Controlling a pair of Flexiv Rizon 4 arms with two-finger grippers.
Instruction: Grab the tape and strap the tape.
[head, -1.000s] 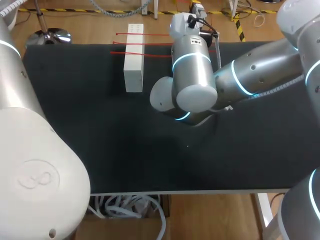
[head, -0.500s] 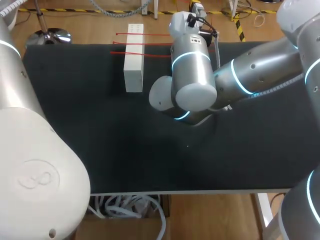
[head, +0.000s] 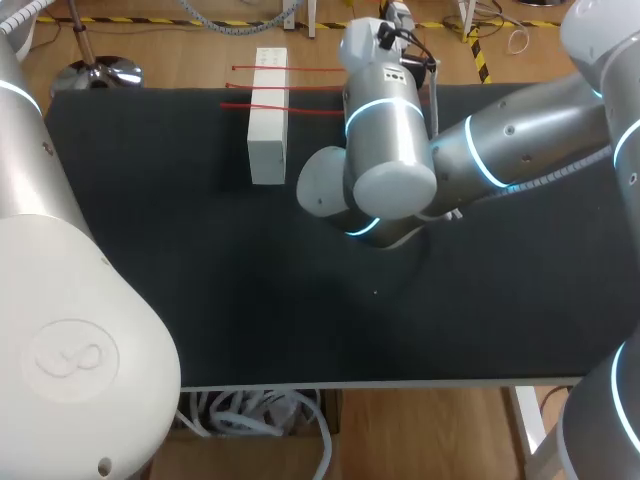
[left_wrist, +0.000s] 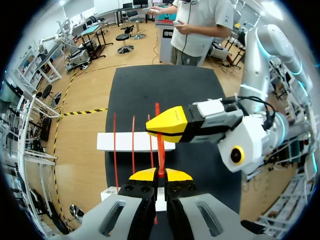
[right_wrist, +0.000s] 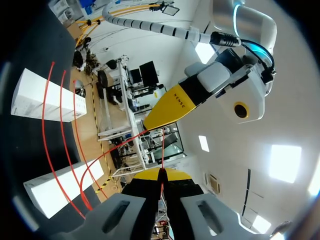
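**Item: tape** (left_wrist: 160, 150). Thin, bright red strip, narrow as a cord and plain, with no print visible on it.

**Location:** Hanging in a slack curve from the left end effector, above the far side of the black surface (head: 200, 300). More red strips of the same kind lie side by side across a long white block (head: 267, 130) that stands at the surface's far edge.

**Left end effector** (left_wrist: 161, 175): yellow tips pressed together, pinching one end of the strip.

**Right end effector** (right_wrist: 161, 174): yellow tips likewise pressed together on the strip. In the left wrist view it lies crosswise just ahead of the left one.

**Markings:**
- Small dark print on the white block's top, too small to make out.
- A short line of dark lettering along one yellow finger (right_wrist: 172, 107) of the left end effector, seen from the right wrist.
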